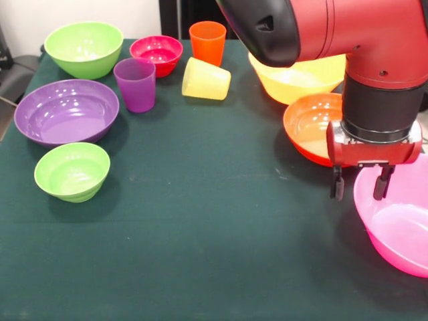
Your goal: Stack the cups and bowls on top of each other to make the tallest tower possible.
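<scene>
Hand (360, 182) of the red and black arm hangs over the right side of the worktop (221, 254), its two dark fingers (338, 186) apart and empty, pointing down at the far rim of the large pink bowl (401, 227). I cannot tell if a finger touches this rim.

The pink bowl is glossy, round and a little translucent, and the picture's right edge cuts it. Just behind the hand sits the orange-red bowl (309, 127), and behind that the yellow-orange bowl (294, 80), both smooth and shiny and partly hidden by the arm.

On the left side stand the large purple bowl (65, 112), a small green bowl (71, 171) near the front of it, and a bigger green bowl (84, 48) at the far corner. The small red bowl (156, 55) is next to it. The purple cup (136, 84) and the orange cup (207, 42) stand upright; the yellow cup (206, 79) lies on its side between them. No pieces are stacked.

The worktop has a dark green cloth cover with a matte look. Behind it a pale wall (100, 13) shows.
</scene>
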`<move>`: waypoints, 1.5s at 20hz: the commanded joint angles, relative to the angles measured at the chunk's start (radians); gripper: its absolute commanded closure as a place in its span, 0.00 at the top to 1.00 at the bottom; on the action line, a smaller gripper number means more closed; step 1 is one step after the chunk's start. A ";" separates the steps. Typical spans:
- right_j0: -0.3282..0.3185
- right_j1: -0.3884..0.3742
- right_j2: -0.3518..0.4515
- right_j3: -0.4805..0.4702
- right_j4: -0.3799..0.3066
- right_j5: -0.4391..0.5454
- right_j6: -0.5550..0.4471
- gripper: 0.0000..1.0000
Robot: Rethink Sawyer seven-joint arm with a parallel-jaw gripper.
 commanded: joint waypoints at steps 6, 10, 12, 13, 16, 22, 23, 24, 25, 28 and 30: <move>0.019 0.007 -0.046 0.064 -0.032 0.028 -0.101 1.00; 0.016 0.009 -0.043 0.065 -0.030 0.021 -0.103 1.00; 0.011 0.011 -0.038 0.066 -0.029 0.014 -0.112 1.00; 0.011 0.012 -0.038 0.066 -0.030 0.012 -0.113 1.00; 0.009 0.013 -0.038 0.065 -0.028 0.015 -0.116 1.00; 0.004 0.006 -0.038 0.079 -0.029 0.004 -0.119 1.00; 0.003 0.006 -0.037 0.080 -0.028 0.005 -0.121 1.00; 0.003 0.006 -0.038 0.080 -0.028 0.006 -0.120 1.00; 0.004 0.005 -0.038 0.082 -0.028 0.005 -0.119 1.00; 0.003 0.001 -0.041 0.092 -0.028 -0.006 -0.110 1.00; 0.003 -0.002 -0.044 0.096 -0.028 -0.009 -0.107 1.00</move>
